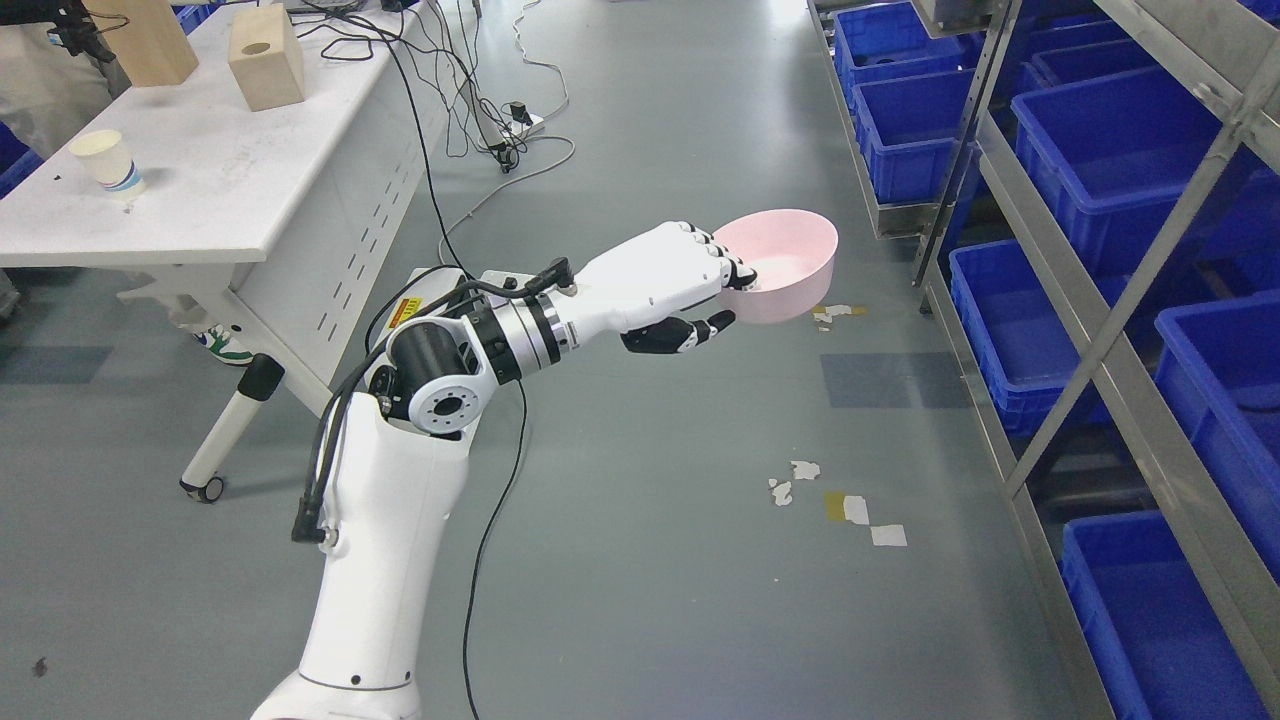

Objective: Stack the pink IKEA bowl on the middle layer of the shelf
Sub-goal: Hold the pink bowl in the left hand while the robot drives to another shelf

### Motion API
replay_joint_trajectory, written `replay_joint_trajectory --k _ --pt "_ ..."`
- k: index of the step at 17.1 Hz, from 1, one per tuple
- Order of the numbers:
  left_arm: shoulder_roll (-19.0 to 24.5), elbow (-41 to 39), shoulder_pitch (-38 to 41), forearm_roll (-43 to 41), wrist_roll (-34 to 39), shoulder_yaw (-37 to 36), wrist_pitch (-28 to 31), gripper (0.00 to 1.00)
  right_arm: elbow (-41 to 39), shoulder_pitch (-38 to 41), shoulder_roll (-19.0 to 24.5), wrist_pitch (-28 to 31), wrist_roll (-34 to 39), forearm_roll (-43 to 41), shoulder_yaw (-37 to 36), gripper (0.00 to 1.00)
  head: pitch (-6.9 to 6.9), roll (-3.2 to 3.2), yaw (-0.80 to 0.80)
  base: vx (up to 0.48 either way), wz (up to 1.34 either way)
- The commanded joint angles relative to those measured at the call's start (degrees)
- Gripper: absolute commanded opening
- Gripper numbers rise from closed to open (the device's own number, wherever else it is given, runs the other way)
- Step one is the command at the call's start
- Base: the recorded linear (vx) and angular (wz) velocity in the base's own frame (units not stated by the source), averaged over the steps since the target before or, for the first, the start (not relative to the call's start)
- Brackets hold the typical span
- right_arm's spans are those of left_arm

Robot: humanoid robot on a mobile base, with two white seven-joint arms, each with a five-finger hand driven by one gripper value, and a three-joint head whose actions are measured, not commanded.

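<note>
My left hand (722, 292) reaches out over the grey floor and is shut on the near rim of a pink bowl (790, 262). Its fingers lie over the rim and the thumb sits below the bowl's side. The bowl is held roughly level in the air, left of the metal shelf (1110, 330) on the right. The shelf's tiers carry blue bins (1120, 150). No right arm shows.
A white table (220, 190) at the upper left carries a paper cup (105, 160) and two wooden blocks (265, 57). Cables (480, 110) trail over the floor behind it. A person's shoe (225, 345) shows under the table. Tape scraps (850, 505) mark the floor.
</note>
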Motion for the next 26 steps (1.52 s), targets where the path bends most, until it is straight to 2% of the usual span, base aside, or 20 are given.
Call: replay_joint_trajectory --k 1,26 --pt "1.0 0.1 0.0 -0.1 0.0 0.7 0.1 0.03 -1.0 1.3 -1.0 0.0 0.0 0.0 0.0 1.00 0.00 0.00 0.00 0.187 0.08" --pt "1.0 0.0 0.0 0.3 0.2 0.0 0.6 0.03 -1.0 1.3 -1.0 0.0 0.0 0.0 0.0 1.00 0.00 0.00 0.00 0.229 -0.01"
